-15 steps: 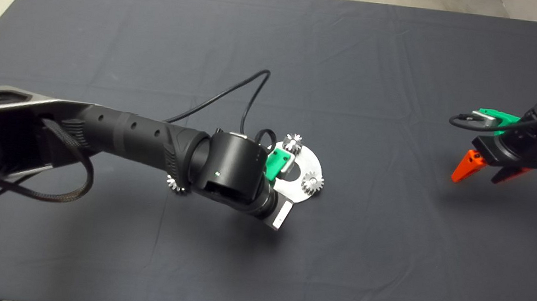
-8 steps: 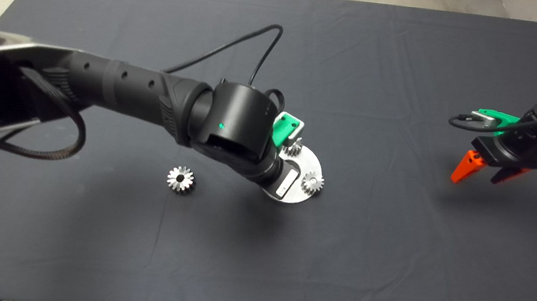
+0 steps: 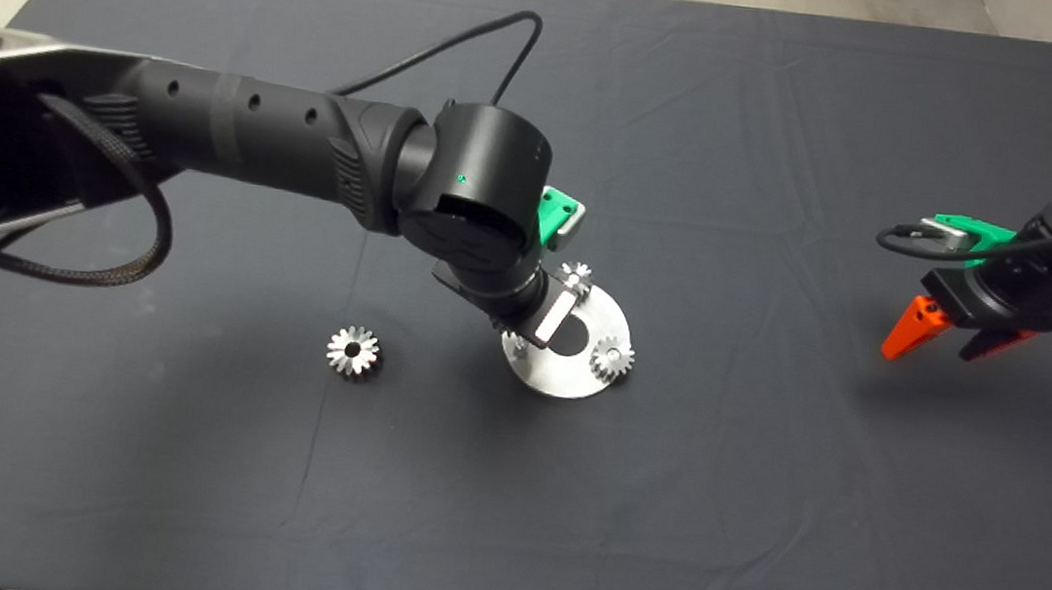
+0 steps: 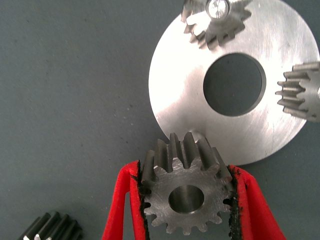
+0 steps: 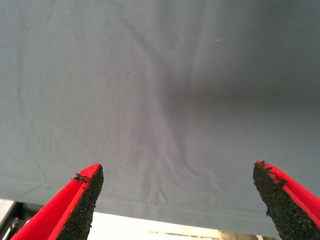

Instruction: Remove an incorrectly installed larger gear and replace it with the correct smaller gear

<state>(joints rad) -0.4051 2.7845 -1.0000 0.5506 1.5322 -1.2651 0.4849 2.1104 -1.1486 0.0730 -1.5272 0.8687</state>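
Left tool [image 4: 187, 200], red fingers clamped on a small silver-grey steel spur gear [image 4: 186, 192], holds it at the edge of a round silver metal plate [image 4: 185, 100]. A wider shiny silver gear [image 3: 353, 351] lies apart on the dark-matted worktop [image 3: 757, 515]. Right tool [image 5: 175, 200] hovers, fingers apart.

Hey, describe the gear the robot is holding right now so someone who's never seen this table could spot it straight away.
Find the round silver plate with a big centre hole, near the middle of the dark mat. At its edge, the left gripper clamps the smaller gear between its red fingers. Two look-alike gears sit on the plate and the larger gear lies alone on the mat; only this one is gripped.
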